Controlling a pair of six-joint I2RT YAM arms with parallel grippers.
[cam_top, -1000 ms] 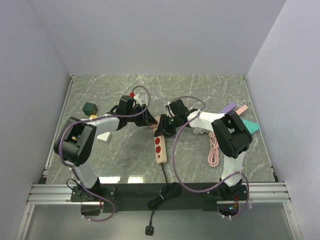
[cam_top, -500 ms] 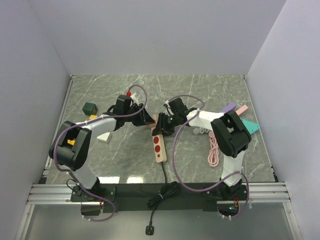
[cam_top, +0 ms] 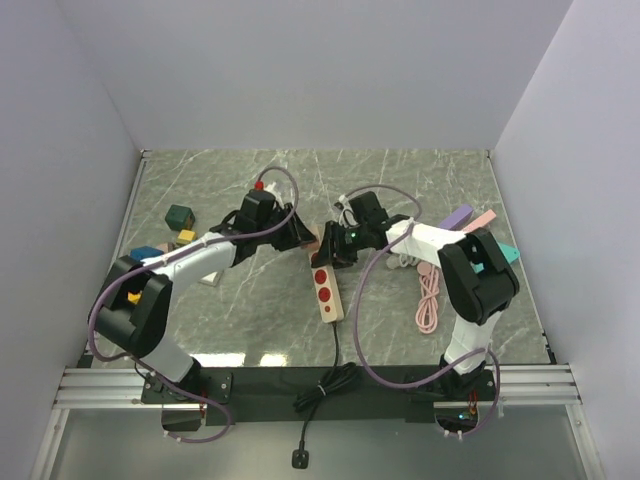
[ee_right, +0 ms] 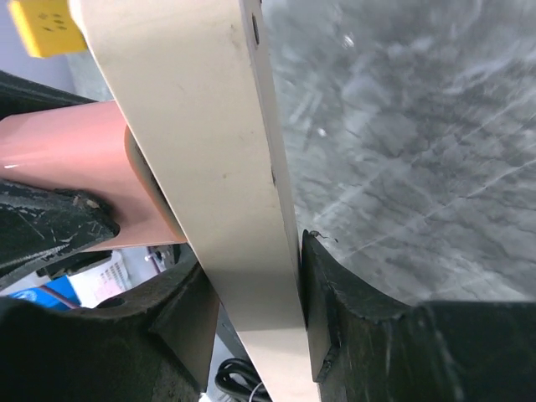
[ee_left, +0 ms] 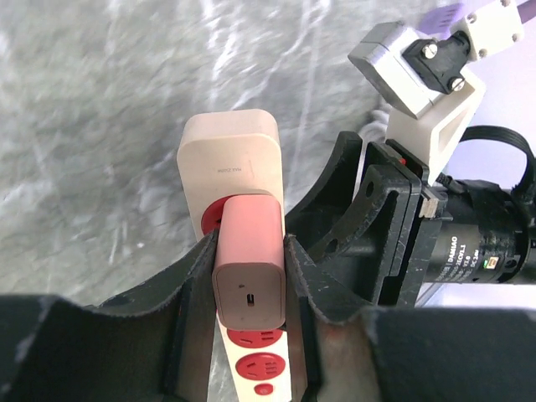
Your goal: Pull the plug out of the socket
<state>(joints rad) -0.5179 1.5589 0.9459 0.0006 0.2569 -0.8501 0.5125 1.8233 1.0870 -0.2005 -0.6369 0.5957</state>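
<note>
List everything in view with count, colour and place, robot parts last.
power strip: one, beige with red sockets, table centre
plug: one, pink, at the strip's far-end socket
power cord: one, black, strip to near edge
cable: one, pink, bundled right of the strip
green block: one, dark green, far left
small blocks: a few, beige, yellow and blue, left side
white block: one, white, left, beside the arm
purple block: one, purple, right
pink block: one, pink, right
teal block: one, teal, right
table: one, grey marble
left gripper: one, black, shut on plug
right gripper: one, black, shut on power strip
</note>
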